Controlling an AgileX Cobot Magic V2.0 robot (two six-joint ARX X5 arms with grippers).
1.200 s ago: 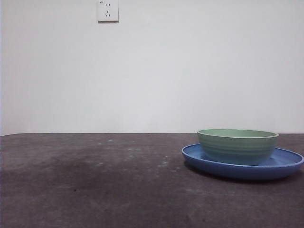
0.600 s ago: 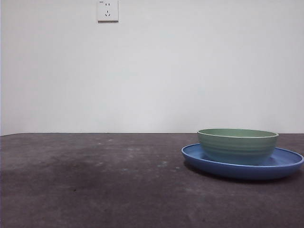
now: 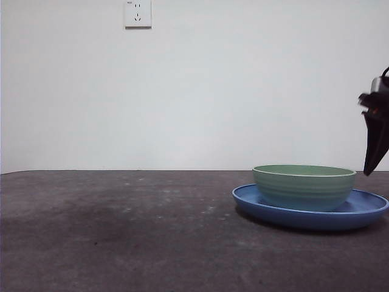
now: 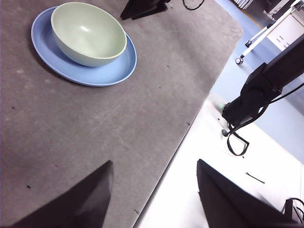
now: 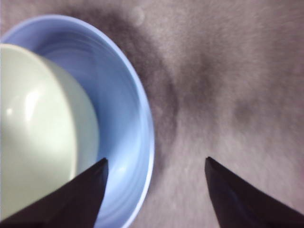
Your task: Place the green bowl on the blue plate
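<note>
The green bowl (image 3: 304,186) sits upright in the blue plate (image 3: 364,210) at the right of the table. It also shows in the left wrist view (image 4: 88,32) on the plate (image 4: 114,71), and in the right wrist view (image 5: 33,133) on the plate (image 5: 123,109). My right gripper (image 5: 154,164) is open and empty, above the plate's edge; in the front view it shows as a dark tip (image 3: 375,137) at the right edge, above the plate. My left gripper (image 4: 154,168) is open and empty, far from the bowl, over the table's edge.
The dark grey table (image 3: 121,231) stretches to the left of the plate. A wall socket (image 3: 138,13) is on the white wall behind. The left wrist view shows the table's edge (image 4: 190,123), a black arm base (image 4: 266,85) and the floor beyond.
A dark gripper tip has come into the front view at the right edge, above the plate. The bowl and plate have not moved.
</note>
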